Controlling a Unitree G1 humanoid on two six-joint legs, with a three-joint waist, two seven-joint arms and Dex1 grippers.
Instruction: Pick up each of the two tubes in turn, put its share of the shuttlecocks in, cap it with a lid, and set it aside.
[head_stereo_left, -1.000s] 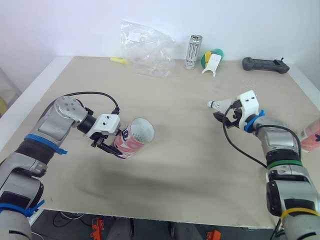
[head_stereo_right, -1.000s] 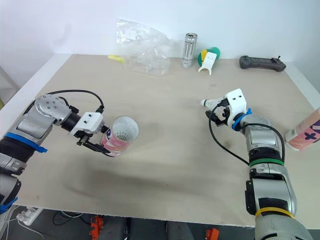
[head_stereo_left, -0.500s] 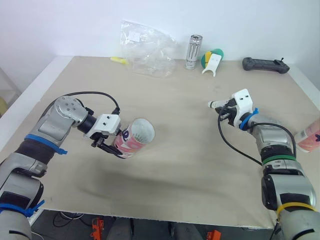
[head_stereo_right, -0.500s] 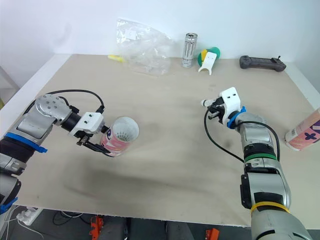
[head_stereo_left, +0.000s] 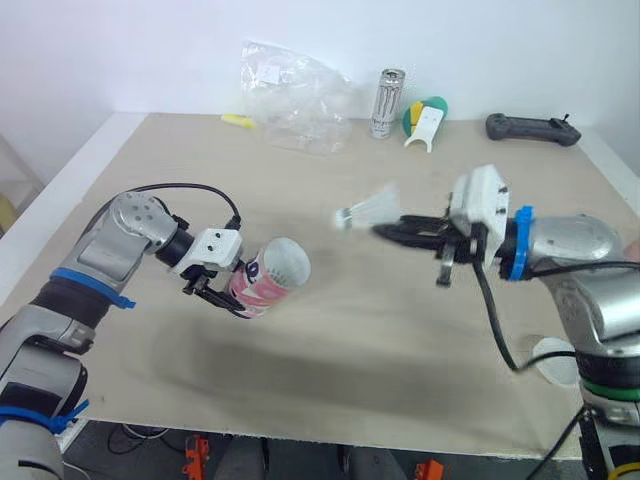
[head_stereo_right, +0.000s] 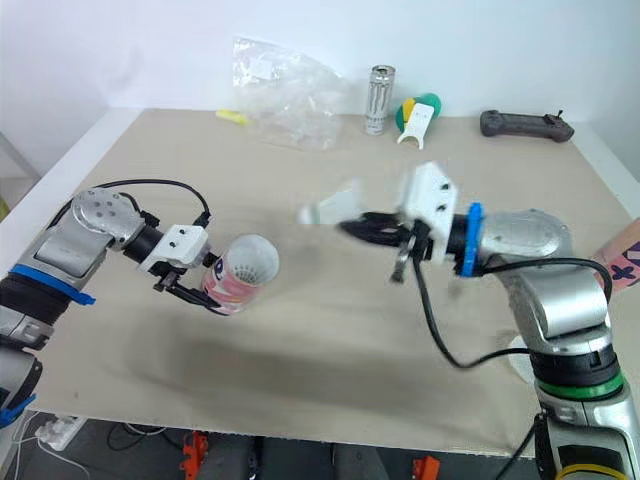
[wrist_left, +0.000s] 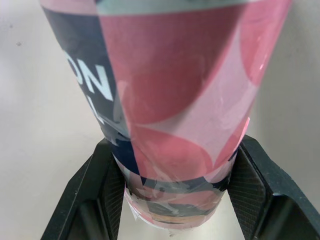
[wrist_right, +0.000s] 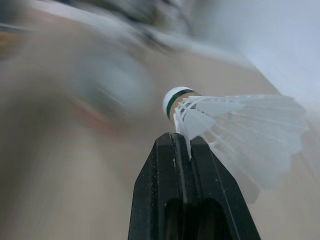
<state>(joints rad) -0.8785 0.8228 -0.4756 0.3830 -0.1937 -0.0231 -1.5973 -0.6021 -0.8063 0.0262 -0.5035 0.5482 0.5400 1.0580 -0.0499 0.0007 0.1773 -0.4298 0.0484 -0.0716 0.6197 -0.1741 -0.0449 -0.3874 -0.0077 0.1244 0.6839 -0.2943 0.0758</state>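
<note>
while tube (head_stereo_left: 268, 278) sits clamped, right end effector (wrist_right: 183, 142) pinches shuttlecock (wrist_right: 239, 125).

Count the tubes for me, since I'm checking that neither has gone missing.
2. One tube is held in the left pincer. The other tube stands at the right edge of the table, mostly out of frame.

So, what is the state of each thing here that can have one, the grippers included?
Pink and navy cardboard tube: uncapped, held tilted.
White feather shuttlecock: held in the air, cork toward the tube.
Left gripper: shut on the tube.
Right gripper: shut on the shuttlecock.
Round white lid: loose on the table.
Silver drink can: standing upright.
</note>
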